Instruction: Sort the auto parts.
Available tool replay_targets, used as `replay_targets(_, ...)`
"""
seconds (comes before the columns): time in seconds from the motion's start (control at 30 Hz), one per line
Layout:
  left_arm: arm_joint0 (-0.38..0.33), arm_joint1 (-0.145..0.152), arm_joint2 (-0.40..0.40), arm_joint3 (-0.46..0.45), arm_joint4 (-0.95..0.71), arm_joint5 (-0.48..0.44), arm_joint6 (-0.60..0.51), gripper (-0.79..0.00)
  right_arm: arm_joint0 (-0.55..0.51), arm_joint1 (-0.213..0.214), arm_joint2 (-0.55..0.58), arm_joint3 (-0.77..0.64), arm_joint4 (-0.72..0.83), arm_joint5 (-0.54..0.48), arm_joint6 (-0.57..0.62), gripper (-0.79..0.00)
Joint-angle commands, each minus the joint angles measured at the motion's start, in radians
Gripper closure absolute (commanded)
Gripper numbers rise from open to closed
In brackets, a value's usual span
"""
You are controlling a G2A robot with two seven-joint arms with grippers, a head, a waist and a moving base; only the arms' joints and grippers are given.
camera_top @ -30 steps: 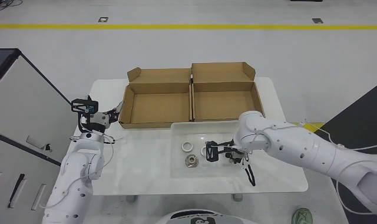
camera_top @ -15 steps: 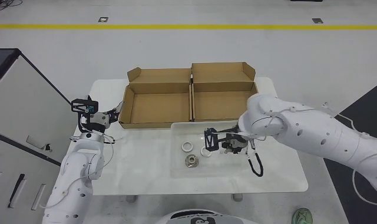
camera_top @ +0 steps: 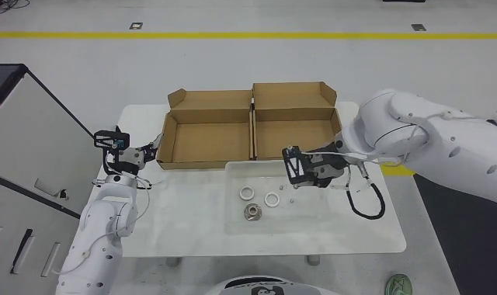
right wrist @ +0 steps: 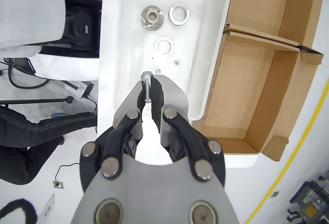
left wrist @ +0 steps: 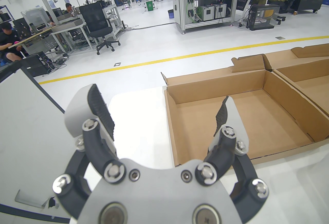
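Observation:
My right gripper (right wrist: 151, 85) is shut on a threaded steel bolt (right wrist: 147, 89), held lengthwise between the pads above the white tray (right wrist: 221, 29). In the top view this gripper (camera_top: 292, 165) hangs over the tray's back rim (camera_top: 264, 164), just in front of the right cardboard box (camera_top: 295, 137). In the tray lie a metal flange (right wrist: 152, 17), two flat rings (right wrist: 179, 15) (right wrist: 163, 45) and two small nuts (right wrist: 176, 63) (right wrist: 158, 71). My left gripper (left wrist: 159, 96) is open with nothing in it, beside the outer wall of the left cardboard box (left wrist: 231, 117).
The two open boxes (camera_top: 206, 138) stand side by side at the back of the white table (camera_top: 186, 209), both with bare floors. A white panel (camera_top: 39, 132) stands off the table's left edge. Bare tabletop lies to the left of the tray.
My right gripper has risen out of the tray with the bolt and moved back toward the right box. The left arm has not moved.

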Motion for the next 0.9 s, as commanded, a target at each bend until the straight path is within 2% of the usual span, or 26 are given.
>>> replay_targets(0.0, 0.000, 0.000, 0.000, 0.000, 0.000, 0.000, 0.000, -0.785, -0.001, 0.016, 0.000, -0.001, 0.017, -0.028, -0.028, 0.000)
replay_targets(0.43, 0.000, 0.000, 0.000, 0.000, 0.000, 0.000, 0.000, -0.785, -0.003, 0.021, 0.000, 0.004, 0.023, -0.034, -0.034, 0.000)
replay_targets(0.5, 0.000, 0.000, 0.000, 0.000, 0.000, 0.000, 0.000, -0.785, -0.018, 0.022, 0.015, 0.035, 0.040, -0.012, -0.094, 0.000)
replay_targets(0.63, 0.000, 0.000, 0.000, 0.000, 0.000, 0.000, 0.000, -0.785, -0.039, 0.029, 0.050, 0.151, 0.226, -0.118, -0.205, 0.000)
replay_targets(0.8, 0.000, 0.000, 0.000, 0.000, 0.000, 0.000, 0.000, -0.785, -0.052, 0.022, 0.066, 0.259, 0.469, -0.239, -0.243, 0.000)
replay_targets(0.87, 0.000, 0.000, 0.000, 0.000, 0.000, 0.000, 0.000, -0.785, -0.058, 0.010, 0.067, 0.271, 0.586, -0.239, -0.253, 0.000)
